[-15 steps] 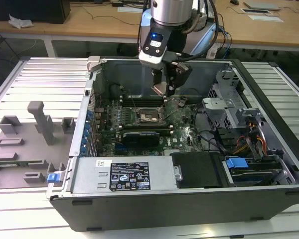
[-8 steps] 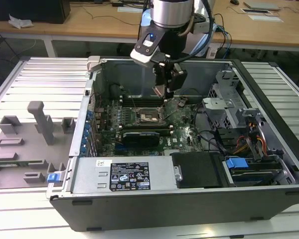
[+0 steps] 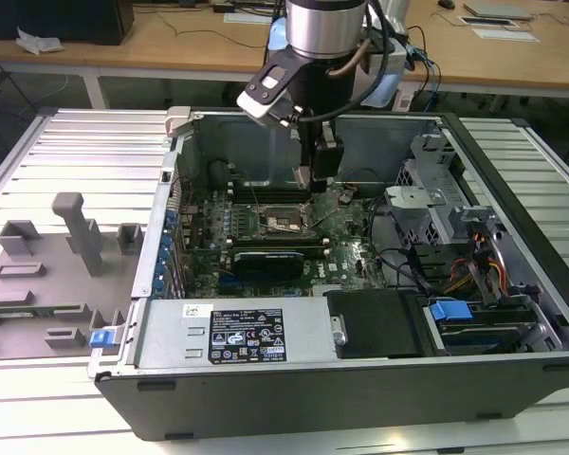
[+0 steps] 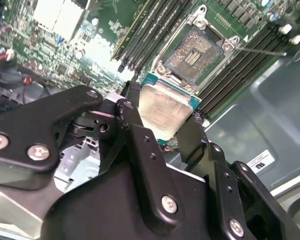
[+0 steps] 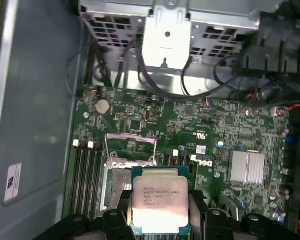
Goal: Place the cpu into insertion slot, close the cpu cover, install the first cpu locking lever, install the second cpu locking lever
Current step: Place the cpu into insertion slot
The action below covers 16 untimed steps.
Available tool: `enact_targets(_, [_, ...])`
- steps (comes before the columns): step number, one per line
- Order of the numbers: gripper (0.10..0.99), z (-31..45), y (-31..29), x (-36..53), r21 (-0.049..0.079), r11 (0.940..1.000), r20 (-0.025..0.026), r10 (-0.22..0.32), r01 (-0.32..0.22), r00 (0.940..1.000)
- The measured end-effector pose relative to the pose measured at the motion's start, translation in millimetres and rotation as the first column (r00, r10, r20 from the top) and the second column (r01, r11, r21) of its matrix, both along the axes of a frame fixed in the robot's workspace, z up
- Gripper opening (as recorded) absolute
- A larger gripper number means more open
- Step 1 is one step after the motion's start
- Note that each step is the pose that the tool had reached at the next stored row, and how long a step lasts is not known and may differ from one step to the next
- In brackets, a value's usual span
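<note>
My gripper (image 4: 162, 117) is shut on the cpu (image 4: 166, 106), a flat square chip with its silvery top face showing, held by two opposite edges between the black fingers (image 4: 132, 127). In the first wrist view the cpu (image 5: 159, 200) hangs above the green board, beside and partly over the insertion slot (image 5: 116, 186). The insertion slot (image 4: 194, 52) lies open, with gold contacts showing inside its grey metal edge. The cpu cover (image 5: 131, 144) appears swung up beyond the slot. One thin locking lever (image 4: 262, 50) sticks out sideways, unlatched. In the exterior view the gripper (image 3: 315, 180) hovers just behind the slot (image 3: 283, 224).
Long black memory slots (image 4: 155, 30) run on both sides of the socket. A black card (image 3: 266, 258) sits in front of the socket. The grey case wall (image 4: 270, 115) and a metal drive cage (image 3: 427, 204) with loose cables stand close by. A grey fixture block (image 3: 52, 275) lies outside the case.
</note>
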<state>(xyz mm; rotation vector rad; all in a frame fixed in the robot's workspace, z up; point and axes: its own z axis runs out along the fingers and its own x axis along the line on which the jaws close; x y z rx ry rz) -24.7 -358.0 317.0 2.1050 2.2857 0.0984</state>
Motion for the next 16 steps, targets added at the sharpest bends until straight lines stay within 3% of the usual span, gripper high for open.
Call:
enact_targets(3, [0.541,-4.6,0.5,-2.5,0.0,0.9993,0.0,-0.036,0.036,0.9993])
enact_targets(5, [0.541,-7.3,1.8,-11.4,0.0,0.9993,0.0012,-0.038,0.038,0.9993])
enact_targets(7, [0.541,-9.3,3.2,-18.2,0.0,0.9993,0.005,-0.038,0.038,0.9992])
enact_targets(9, [0.541,-13.0,4.8,-23.9,0.001,0.9994,0.0123,-0.036,0.036,0.9993])
enact_targets(12, [0.541,-16.1,5.4,-28.5,0.002,0.9995,0.0162,-0.033,0.033,0.9993])
enact_targets(16, [0.541,-26.2,5.6,-29.7,0.002,0.9995,0.0164,-0.033,0.033,0.9993])
